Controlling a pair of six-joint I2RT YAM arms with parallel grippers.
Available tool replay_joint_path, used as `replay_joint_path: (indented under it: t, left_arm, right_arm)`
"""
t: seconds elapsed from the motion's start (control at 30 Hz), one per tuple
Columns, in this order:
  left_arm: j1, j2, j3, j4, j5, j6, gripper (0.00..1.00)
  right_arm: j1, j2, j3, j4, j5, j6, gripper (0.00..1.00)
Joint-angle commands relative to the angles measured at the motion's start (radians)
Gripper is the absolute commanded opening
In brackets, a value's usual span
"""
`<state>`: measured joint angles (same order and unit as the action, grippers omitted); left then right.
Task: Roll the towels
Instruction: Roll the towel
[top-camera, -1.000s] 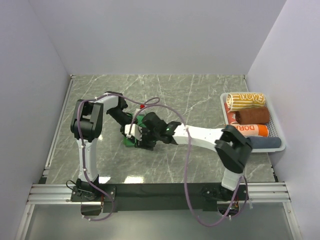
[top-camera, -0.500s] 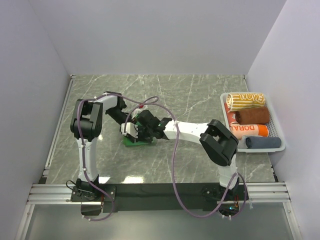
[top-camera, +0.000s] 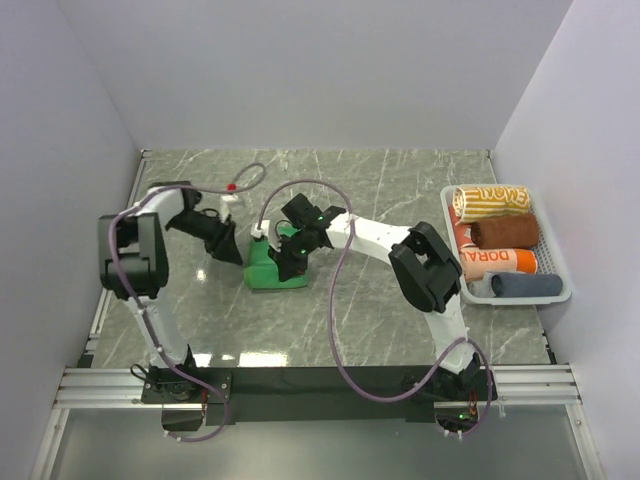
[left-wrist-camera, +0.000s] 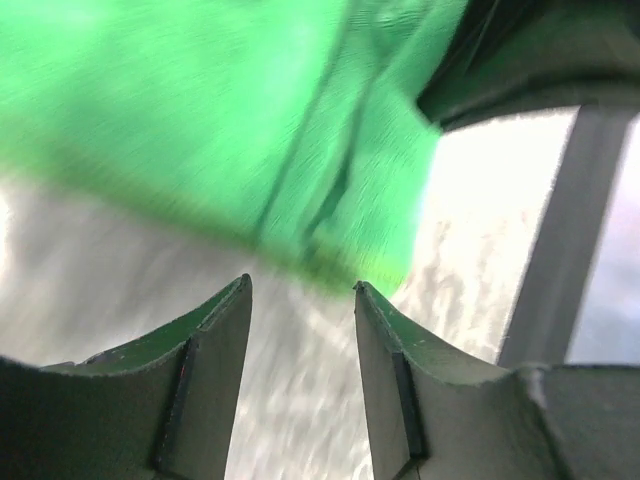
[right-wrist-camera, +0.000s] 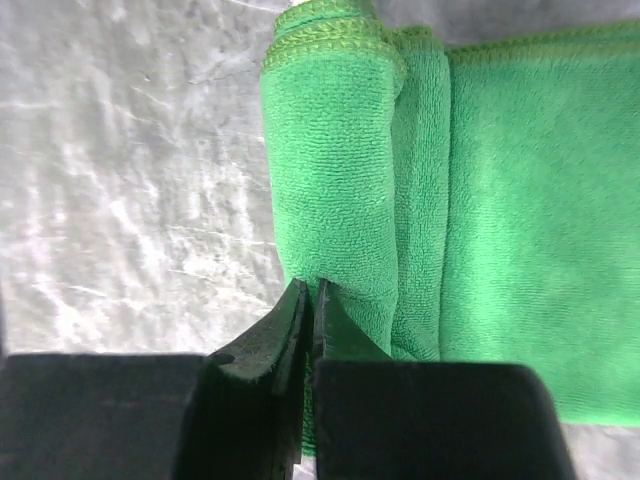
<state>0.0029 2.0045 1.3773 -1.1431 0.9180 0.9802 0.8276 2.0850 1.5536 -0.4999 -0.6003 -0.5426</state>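
Observation:
A bright green towel lies partly rolled on the marble table, left of centre. In the right wrist view its rolled fold runs up from the fingertips. My right gripper is shut, its tips at the fold's left edge, and no cloth shows between them. My left gripper hangs open just left of the towel, nothing between its fingers. The left wrist view is blurred.
A white basket at the right edge holds rolled towels: yellow-striped, brown, orange-lettered and blue-grey. Grey walls enclose the table. Cables loop above both arms.
The left gripper opened and drew back to the left, off the towel. The right gripper shut and stayed at the towel, which now shows more fully.

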Motion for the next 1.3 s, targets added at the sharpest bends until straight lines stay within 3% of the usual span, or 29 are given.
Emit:
replay_joint_path:
  t: [0.0,0.17,0.27,0.4,0.5,0.77,1.07,1.13,1.27]
  left_arm:
    - [0.101,-0.186,-0.05,0.149,0.007,-0.05,0.52]
    - [0.123,-0.505,-0.309,0.353,-0.077,-0.072,0.56]
    - [0.034,-0.682,-0.452,0.478,-0.181,-0.055,0.59]
    - [-0.171,-0.904,-0.641,0.715,-0.332,-0.074,0.66]
    - [-0.299,-0.955,-0.736,0.832,-0.422,-0.052,0.7]
    - [-0.463,-0.882,-0.814,0.974,-0.525,0.012,0.72]
    - [-0.501,-0.688,-0.814,1.086,-0.623,0.057,0.69]
    - [-0.501,-0.644,-0.792,1.056,-0.625,0.052,0.58]
    - [-0.492,-0.589,-0.721,0.833,-0.544,0.006,0.33]
  right_arm:
    - [-0.036,0.107,0.037,-0.224,-0.142,0.069,0.0]
    - [-0.099,0.246,0.172,-0.379,-0.291,0.128,0.0]
    - [-0.125,0.34,0.276,-0.448,-0.351,0.145,0.0]
    - [-0.151,0.452,0.367,-0.512,-0.397,0.155,0.0]
    - [-0.163,0.518,0.445,-0.56,-0.412,0.165,0.0]
    - [-0.182,0.604,0.531,-0.58,-0.411,0.202,0.0]
    - [-0.183,0.619,0.542,-0.577,-0.417,0.216,0.0]
    - [-0.183,0.615,0.534,-0.578,-0.415,0.208,0.0]
    - [-0.186,0.552,0.446,-0.525,-0.415,0.214,0.0]
